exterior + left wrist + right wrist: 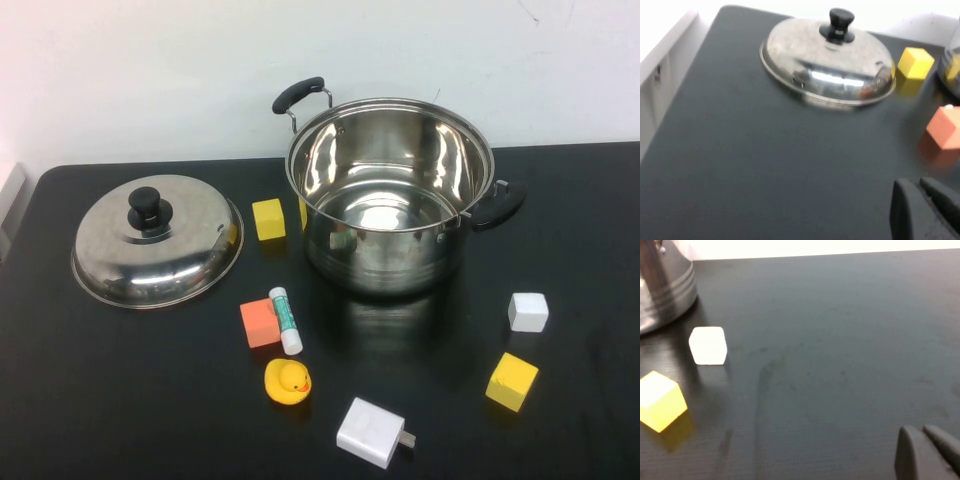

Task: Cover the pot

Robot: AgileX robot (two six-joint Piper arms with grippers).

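In the high view, the pot [390,195] stands uncovered at the back of the table [150,400], and the lid [157,240] lies well to its left. In the left wrist view, the left gripper [925,212] hovers well in front of the lid with its jaws together, holding nothing. In the right wrist view, the right gripper [927,452] hovers over bare table with its jaws likewise closed and empty.

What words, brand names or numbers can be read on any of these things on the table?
None can be read.
The glue stick has a green band of label, too small to read.
The pot, lid, white charger, rubber duck and the blocks show no print.
The left gripper and right gripper, held above the table, carry no markings.
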